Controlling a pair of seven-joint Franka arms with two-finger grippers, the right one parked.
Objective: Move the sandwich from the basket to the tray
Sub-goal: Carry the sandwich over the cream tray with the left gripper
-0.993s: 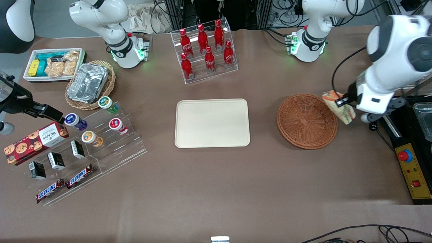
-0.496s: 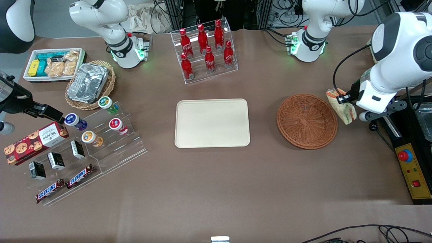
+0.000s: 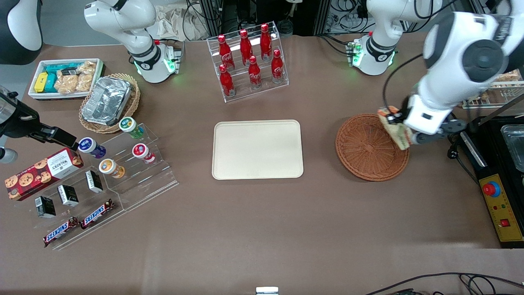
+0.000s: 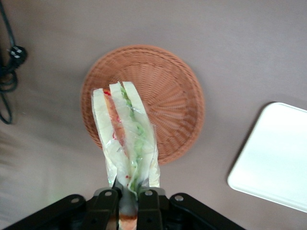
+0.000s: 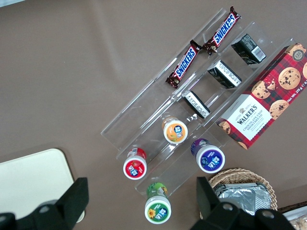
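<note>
While the claw (image 4: 125,195) pinches only the sandwich (image 4: 125,139) corner above the basket (image 4: 165,96), swinging trayward (image 3: 258,149) could shake it loose.

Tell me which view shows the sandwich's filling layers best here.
The left wrist view: the sandwich fills it edge-on, with red, orange and green layers plain, clamped in the gripper above the basket. The front view shows it small and partly hidden by the arm, over the basket's rim. The right wrist view misses it.
</note>
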